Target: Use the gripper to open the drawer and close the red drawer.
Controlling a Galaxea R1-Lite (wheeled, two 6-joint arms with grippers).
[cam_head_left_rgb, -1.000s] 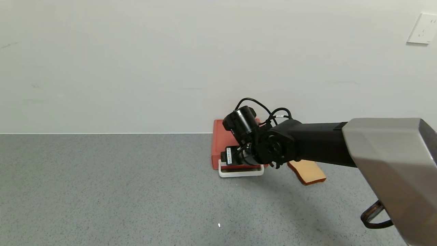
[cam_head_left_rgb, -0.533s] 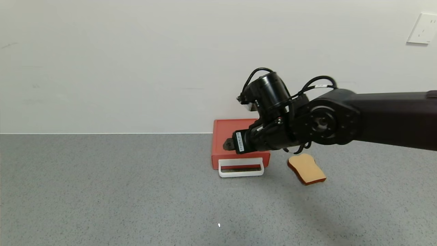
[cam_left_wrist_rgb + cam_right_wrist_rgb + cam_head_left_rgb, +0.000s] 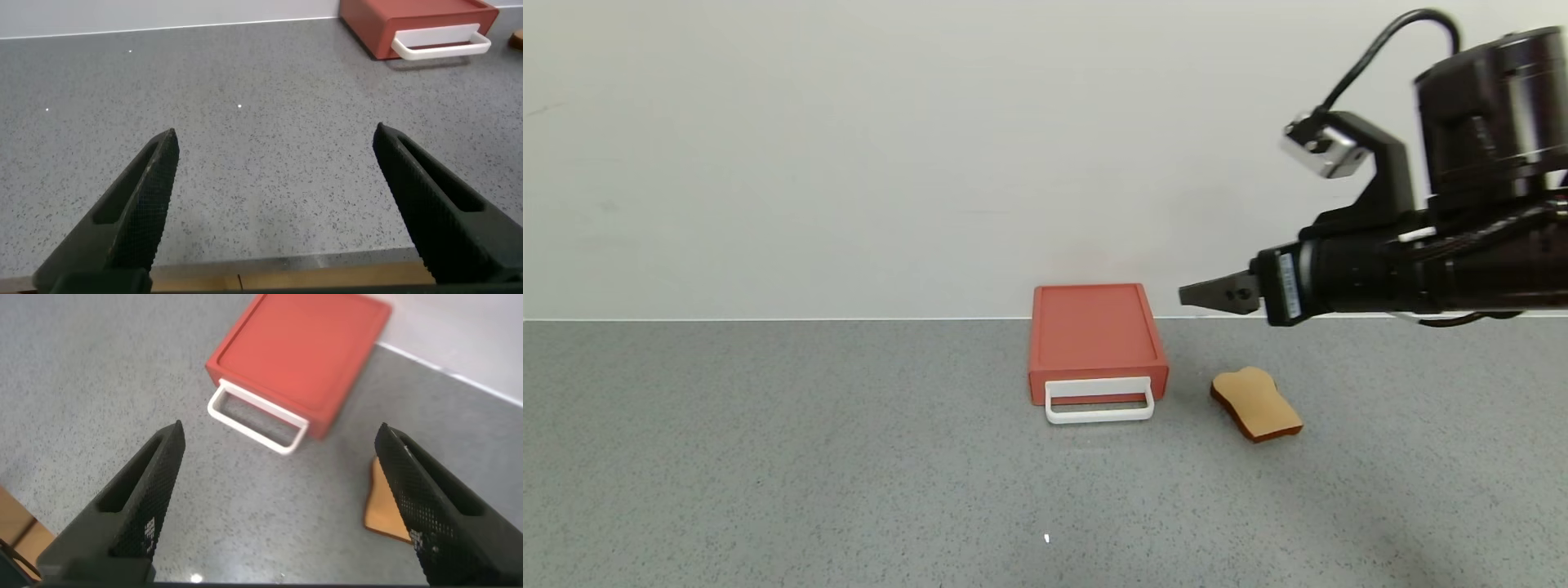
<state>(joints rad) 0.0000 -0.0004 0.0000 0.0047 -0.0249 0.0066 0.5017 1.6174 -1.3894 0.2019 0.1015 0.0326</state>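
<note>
Right claw [image 3: 1205, 294], black with tapered dark fingers: raised well above the table, up and to the right of the red drawer, fingers spread wide and holding nothing. A second ago it sat low over the drawer's front, at the handle; it has since lifted and swung away to the right.

Left claw [image 3: 274, 208], black: raised above the table, well apart from the red drawer, fingers wide, empty, idle.

Red drawer [image 3: 1096, 339], small flat rectangular red plastic box: on the table against the wall. Tray appears pushed fully in, front flush with the box.

White plastic loop handle [image 3: 1099, 400]: sticks out from the drawer's front, fixed to it, touched by nothing.

Tan bread slice with brown crust [image 3: 1255, 404]: on the table, near the drawer's right side, apart from it.

Grey speckled table [image 3: 768, 457].

Judgement: drawer shut and the right claw withdrawn suggest the closing step is done and the task is at or near its end.
</note>
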